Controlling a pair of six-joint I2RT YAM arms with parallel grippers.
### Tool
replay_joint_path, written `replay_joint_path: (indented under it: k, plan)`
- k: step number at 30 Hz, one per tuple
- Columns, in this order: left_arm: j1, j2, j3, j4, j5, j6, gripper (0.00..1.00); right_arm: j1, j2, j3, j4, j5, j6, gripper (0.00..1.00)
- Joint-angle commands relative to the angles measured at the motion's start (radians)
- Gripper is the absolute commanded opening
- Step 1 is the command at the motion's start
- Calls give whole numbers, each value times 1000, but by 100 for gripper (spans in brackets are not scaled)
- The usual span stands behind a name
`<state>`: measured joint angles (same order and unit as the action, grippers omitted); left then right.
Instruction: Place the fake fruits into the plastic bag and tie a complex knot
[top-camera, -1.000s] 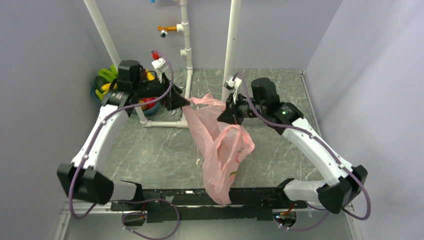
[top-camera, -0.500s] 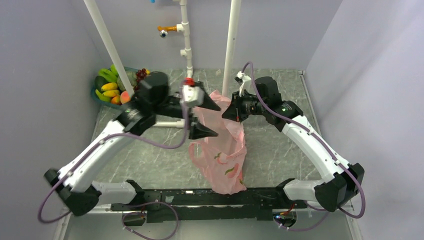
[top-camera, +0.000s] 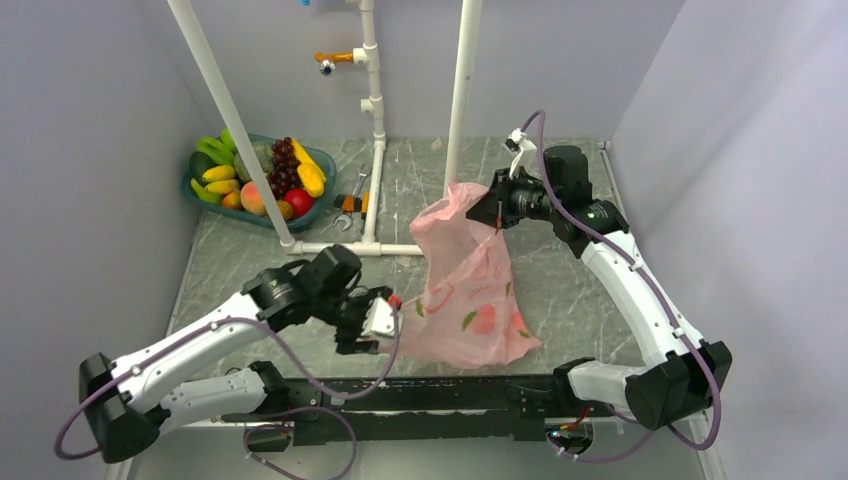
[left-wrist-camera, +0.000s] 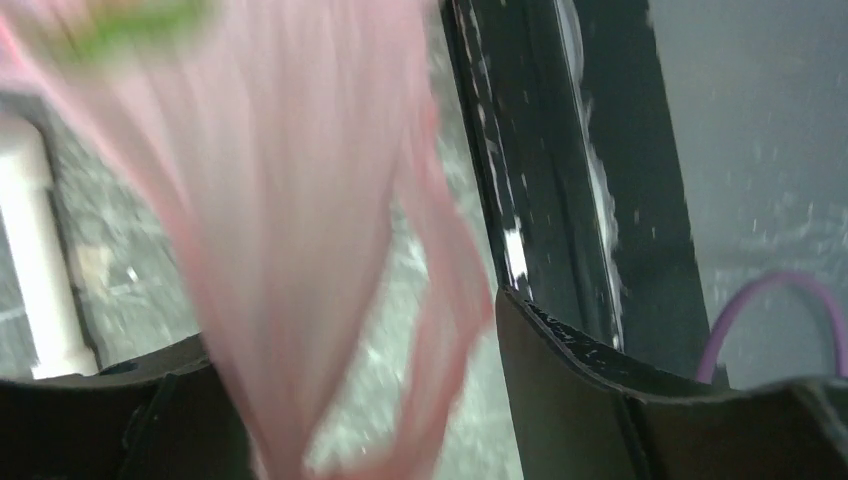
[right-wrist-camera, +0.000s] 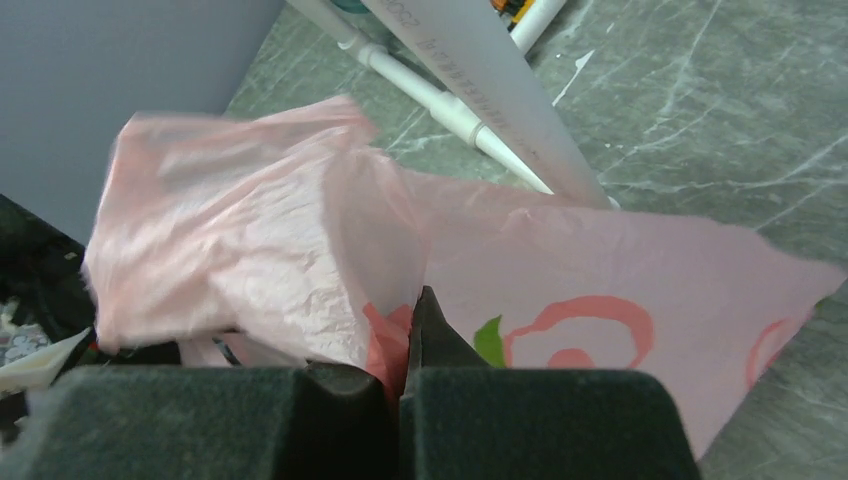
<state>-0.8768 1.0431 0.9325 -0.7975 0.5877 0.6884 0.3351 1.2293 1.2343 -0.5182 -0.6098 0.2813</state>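
The pink plastic bag (top-camera: 470, 300) with fruit prints hangs and spreads over the middle of the table. My right gripper (top-camera: 490, 208) is shut on its bunched top edge, and the right wrist view shows the jaws (right-wrist-camera: 410, 325) pinching pink film (right-wrist-camera: 600, 290). My left gripper (top-camera: 385, 322) is low at the bag's near-left corner. It is open, with blurred pink film (left-wrist-camera: 290, 200) hanging between its wide-apart fingers (left-wrist-camera: 600, 400). The fake fruits (top-camera: 262, 178) lie in a teal basin at the back left, away from both grippers. No knot shows in the bag.
The teal basin (top-camera: 312, 212) stands at the back left corner. A wrench and an orange tool (top-camera: 350, 203) lie beside a white pipe frame (top-camera: 375, 180) with slanted poles. A black rail (top-camera: 430, 392) runs along the near edge, close to the left gripper.
My left arm swung from the bag's top at the back down to its near-left corner. My right gripper moved back and right with the bag's top, and the bag spread out.
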Motion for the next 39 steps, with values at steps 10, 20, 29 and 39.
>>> replay_joint_path:
  k: [10,20,29,39]
  plan:
    - [332,-154,156,278,156,-554,80,10,-47,-19,92,-96,-5,0]
    - [184,-89,-33,626,-285,-1022,99,38,-43,-22,166,83,173,0]
    - [58,64,-9,695,-383,-1088,99,48,-27,-18,198,111,243,0]
    - [30,137,-8,663,-509,-1137,99,69,-67,-36,190,140,233,0]
